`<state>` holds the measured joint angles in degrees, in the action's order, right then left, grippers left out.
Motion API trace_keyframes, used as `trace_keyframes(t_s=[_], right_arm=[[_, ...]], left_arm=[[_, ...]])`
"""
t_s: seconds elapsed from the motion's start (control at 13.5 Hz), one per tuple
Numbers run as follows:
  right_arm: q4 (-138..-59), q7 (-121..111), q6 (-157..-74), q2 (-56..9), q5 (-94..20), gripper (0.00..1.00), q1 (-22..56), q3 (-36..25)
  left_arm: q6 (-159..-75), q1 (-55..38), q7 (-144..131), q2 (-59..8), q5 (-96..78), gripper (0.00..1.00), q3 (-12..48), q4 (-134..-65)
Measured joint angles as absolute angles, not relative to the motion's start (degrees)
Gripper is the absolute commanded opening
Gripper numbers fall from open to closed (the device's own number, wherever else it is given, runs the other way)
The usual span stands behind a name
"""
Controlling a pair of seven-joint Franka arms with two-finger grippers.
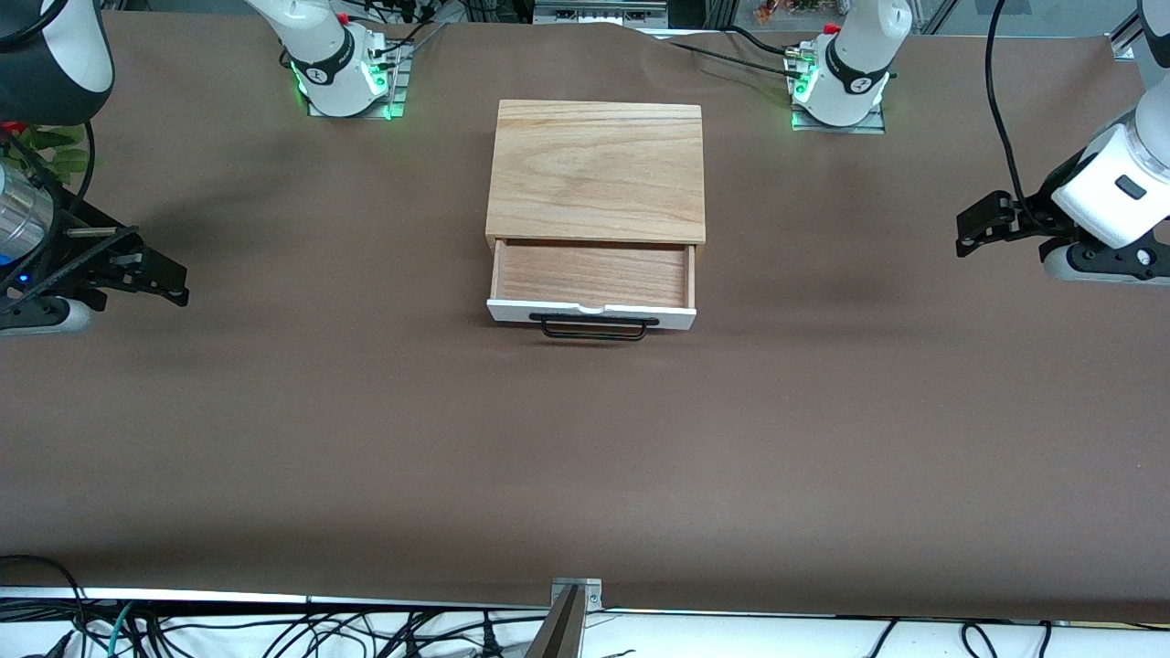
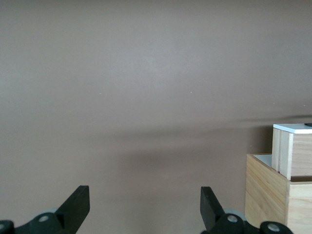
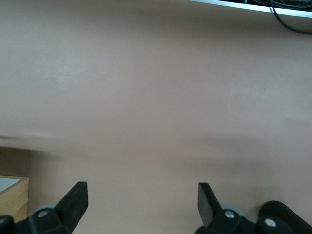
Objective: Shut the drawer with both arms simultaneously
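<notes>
Drawer (image 1: pixel 592 291) pulled out midway between left gripper (image 1: pixel 983 224) and right gripper (image 1: pixel 151 279), both spread, empty, equally distant.

Right arm (image 1: pixel 46 55): cut off by the front view's edge; upper links out of frame.
Left arm (image 1: pixel 1120 183): likewise cut off at the edge.
Drawer (image 1: pixel 592 274): rear portion hidden inside the box (image 1: pixel 599 169).
Left wrist view: box (image 2: pixel 280 192) cropped by the frame; only fingertips (image 2: pixel 78 202) visible.
Right wrist view: a corner of the box (image 3: pixel 12 197) shows.
</notes>
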<state>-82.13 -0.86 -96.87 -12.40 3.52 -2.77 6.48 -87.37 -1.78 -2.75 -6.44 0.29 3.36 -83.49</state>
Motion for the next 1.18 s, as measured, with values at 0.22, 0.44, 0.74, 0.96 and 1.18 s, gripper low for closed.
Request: trace_keyframes(t_s=[0.22,0.44,0.74,0.96,1.18], right_arm=[[-82.13,-0.86,-96.87,-12.4,3.52,1.0,-2.77,6.48],[-82.13,-0.86,-96.87,-12.4,3.52,1.0,-2.77,6.49],[-82.13,-0.86,-96.87,-12.4,3.52,1.0,-2.77,6.48],[-82.13,-0.86,-96.87,-12.4,3.52,1.0,-2.77,6.48],[-82.13,-0.84,-96.87,-12.4,3.52,1.0,-2.78,6.48]], left_arm=[[-87.35,-1.78,-2.75,-6.42,0.1,1.0,3.36,-83.5],[-87.33,-1.78,-2.75,-6.41,0.09,1.0,3.36,-83.5],[-87.27,-1.78,-2.75,-6.41,0.09,1.0,3.36,-83.5],[-86.78,-1.78,-2.75,-6.41,0.09,1.0,3.36,-83.5],[-85.99,-1.78,-2.75,-6.39,-0.53,1.0,3.36,-83.5]])
